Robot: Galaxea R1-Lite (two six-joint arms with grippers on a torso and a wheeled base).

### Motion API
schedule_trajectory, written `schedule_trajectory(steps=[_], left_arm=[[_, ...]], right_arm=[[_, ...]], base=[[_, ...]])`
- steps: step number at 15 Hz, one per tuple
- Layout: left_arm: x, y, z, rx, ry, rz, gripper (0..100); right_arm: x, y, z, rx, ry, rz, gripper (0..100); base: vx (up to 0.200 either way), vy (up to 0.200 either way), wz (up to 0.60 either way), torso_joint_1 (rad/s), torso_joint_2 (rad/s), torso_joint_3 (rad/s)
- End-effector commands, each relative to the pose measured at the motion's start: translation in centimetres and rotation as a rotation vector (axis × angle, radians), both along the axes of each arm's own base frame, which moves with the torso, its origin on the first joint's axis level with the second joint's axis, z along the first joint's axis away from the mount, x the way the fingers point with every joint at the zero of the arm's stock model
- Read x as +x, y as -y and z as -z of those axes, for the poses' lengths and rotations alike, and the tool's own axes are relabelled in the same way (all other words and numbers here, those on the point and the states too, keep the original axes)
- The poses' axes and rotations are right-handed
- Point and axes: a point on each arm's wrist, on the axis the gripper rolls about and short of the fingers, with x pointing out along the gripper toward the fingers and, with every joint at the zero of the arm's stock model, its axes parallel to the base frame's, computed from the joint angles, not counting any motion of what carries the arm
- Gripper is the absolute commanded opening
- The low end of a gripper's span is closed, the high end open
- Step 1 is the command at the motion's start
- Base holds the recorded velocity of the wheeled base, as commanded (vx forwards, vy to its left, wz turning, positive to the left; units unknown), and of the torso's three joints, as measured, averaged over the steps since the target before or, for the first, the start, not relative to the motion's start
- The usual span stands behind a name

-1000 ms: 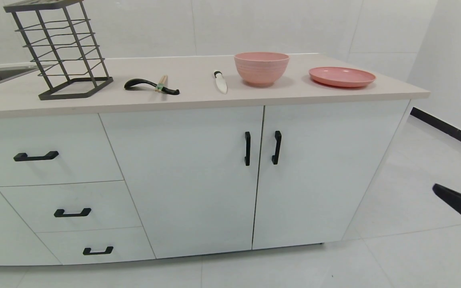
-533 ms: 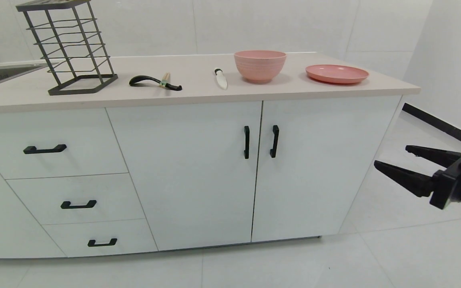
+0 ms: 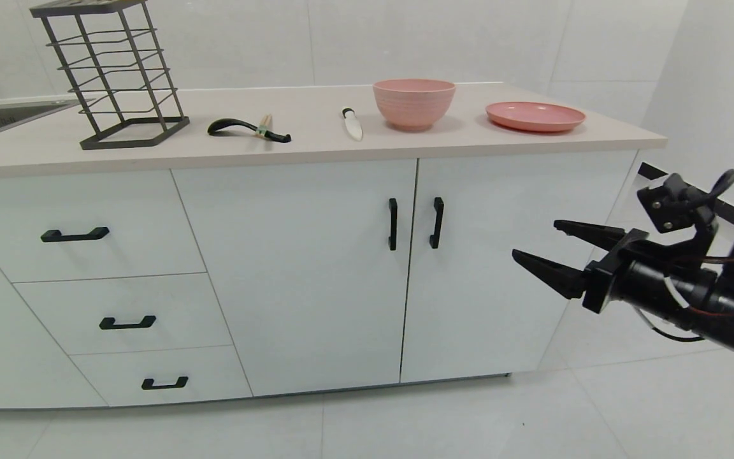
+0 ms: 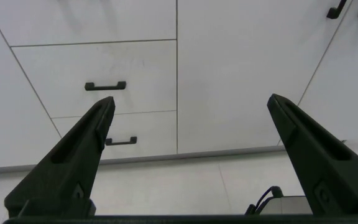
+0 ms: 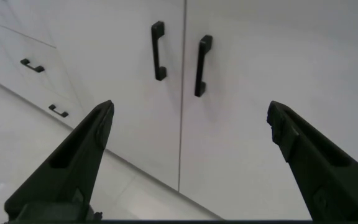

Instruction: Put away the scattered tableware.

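pink round bowl upper centre, pink flat plate upper right, on beige desk. right jaws & left jaws: both released.

Bright, even light from overhead, the same near and far.
I see soft shadows just under the pink bowl and plate on the desk and beneath its front lip; the cabinet doors carry only a faint sheen; in my head view straight edges bow towards the left and right borders.

Counter: rack, ladle, knife, bowl, plate
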Motion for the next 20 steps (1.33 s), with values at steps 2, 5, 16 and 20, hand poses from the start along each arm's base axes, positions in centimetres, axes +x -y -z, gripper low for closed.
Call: schedule_trajectory(steps=[2,5,16,20], left_arm=[[0.01,0.0,-0.01,0.001,-0.001,0.001,100],[0.01,0.0,-0.01,0.002,-0.001,0.001,100],[0.01,0.01,-0.02,0.004,0.001,0.003,100],[0.01,0.02,-0.04,0.025,0.003,0.013,100]], right_arm=[[0.76,-1.03,1.63,-0.02,-0.054,-0.028,100],[0.7,-0.93,1.68,-0.021,-0.055,-0.025,100],[1.36,-1.54,2.12,-0.014,-0.03,-0.042,100],[1.06,-1.78,2.16,-0.014,-0.024,-0.051,100]], base=[[0.0,0.0,0.0,0.0,0.0,0.0],[0.0,0.0,0.0,0.0,0.0,0.0],[0.0,-0.018,0.0,0.001,0.0,0.001],[0.0,0.0,0.0,0.0,0.0,0.0]])
